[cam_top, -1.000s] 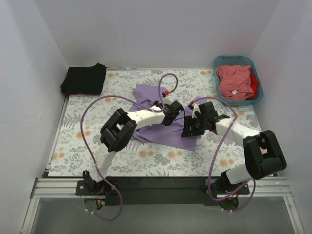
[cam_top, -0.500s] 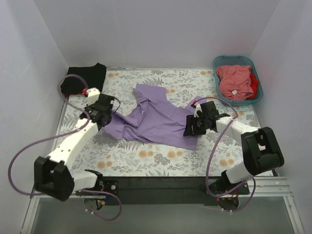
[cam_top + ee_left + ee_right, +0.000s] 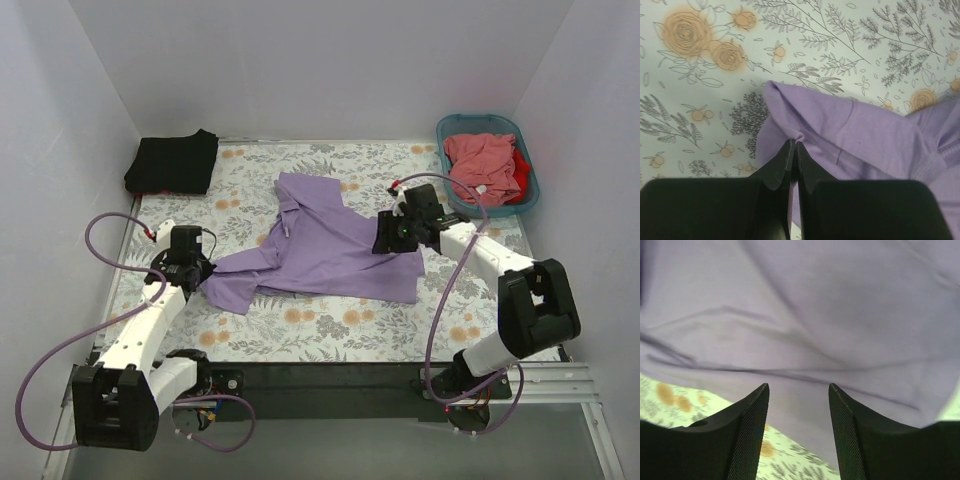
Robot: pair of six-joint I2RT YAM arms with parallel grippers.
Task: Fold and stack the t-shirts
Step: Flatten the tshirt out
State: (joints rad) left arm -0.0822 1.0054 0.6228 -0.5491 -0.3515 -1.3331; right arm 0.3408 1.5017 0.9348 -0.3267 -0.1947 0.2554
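Now, nearest us, the left gripper (image 3: pixel 793 146) is clamped tight on the near-left corner of the lavender t-shirt (image 3: pixel 330 250), fingers pressed together with a small pleat of purple cloth pinched between them. That shirt lies spread and wrinkled on the floral table (image 3: pixel 300 325), its crumpled near-left end drawn out toward the left arm. Over at the lavender t-shirt's right edge, the right gripper (image 3: pixel 797 390) hangs just above the cloth, fingers spread wide with nothing between them, purple fabric filling the wrist view. Farther back and left of the lavender t-shirt, a black t-shirt (image 3: pixel 172 162) sits folded. Back and right of the lavender t-shirt, the teal basket (image 3: pixel 532 200) holds a salmon-pink t-shirt (image 3: pixel 483 165) with a red t-shirt (image 3: pixel 521 168) tucked beside it
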